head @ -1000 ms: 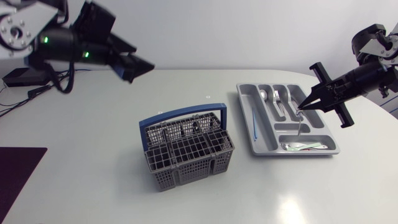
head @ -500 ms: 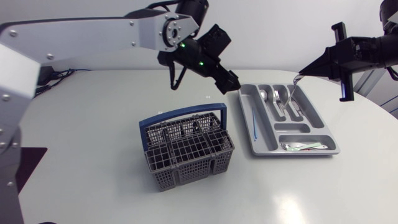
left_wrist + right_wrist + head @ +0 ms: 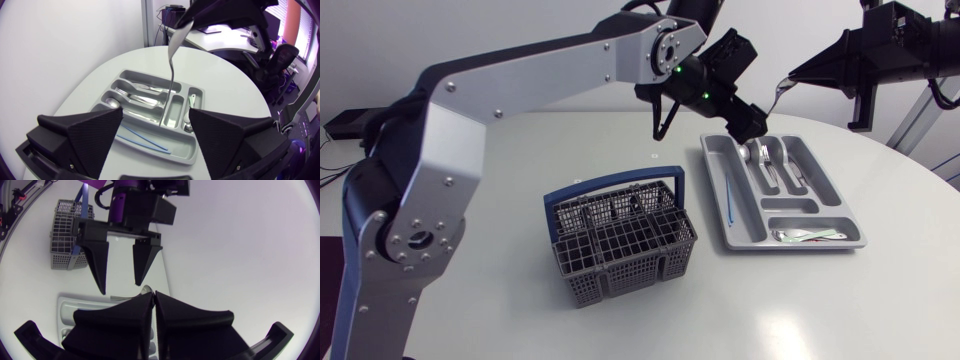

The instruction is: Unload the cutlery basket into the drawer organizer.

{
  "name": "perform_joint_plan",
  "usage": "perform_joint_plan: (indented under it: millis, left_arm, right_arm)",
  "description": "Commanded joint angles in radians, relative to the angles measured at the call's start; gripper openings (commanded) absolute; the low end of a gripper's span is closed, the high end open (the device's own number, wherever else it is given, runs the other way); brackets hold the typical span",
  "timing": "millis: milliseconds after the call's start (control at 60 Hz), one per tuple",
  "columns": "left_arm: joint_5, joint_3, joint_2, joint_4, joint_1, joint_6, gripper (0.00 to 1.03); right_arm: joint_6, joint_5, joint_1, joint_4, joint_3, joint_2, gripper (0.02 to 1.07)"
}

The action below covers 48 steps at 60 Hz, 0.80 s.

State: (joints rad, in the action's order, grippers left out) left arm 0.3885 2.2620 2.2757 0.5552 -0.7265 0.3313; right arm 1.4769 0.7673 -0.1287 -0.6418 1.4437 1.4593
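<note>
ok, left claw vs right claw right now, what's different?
The left claw is open with nothing between its fingers, while the right claw is shut on a piece of cutlery that dangles from its tips. The left claw is well past the middle, on the right arm's side. The right claw is on its own side. Both are black and wedge-fingered, and they face each other by the far end of the organizer.

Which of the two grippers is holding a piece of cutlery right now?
The right gripper: it is shut on a spoon, held up off the table. The left gripper is open, with nothing between its fingers.
</note>
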Motion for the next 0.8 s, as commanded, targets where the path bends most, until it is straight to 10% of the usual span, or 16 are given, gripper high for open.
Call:
perform_joint_plan:
  millis: [0,500,783]
  left_arm:
    - [0.012,0.028,0.047,0.017,-0.008,-0.034,0.87]
    - [0.056,-0.03,0.013,0.017,0.004,-0.031,0.42]
    - [0.064,-0.124,-0.087,0.006,0.027,-0.011,0.41]
  right_arm:
    - [-0.052,0.017,0.012,0.014,-0.037,-0.02,0.08]
    - [-0.098,0.006,0.074,0.036,-0.115,-0.06,0.08]
    - [-0.098,0.001,0.063,0.044,-0.114,-0.057,0.08]
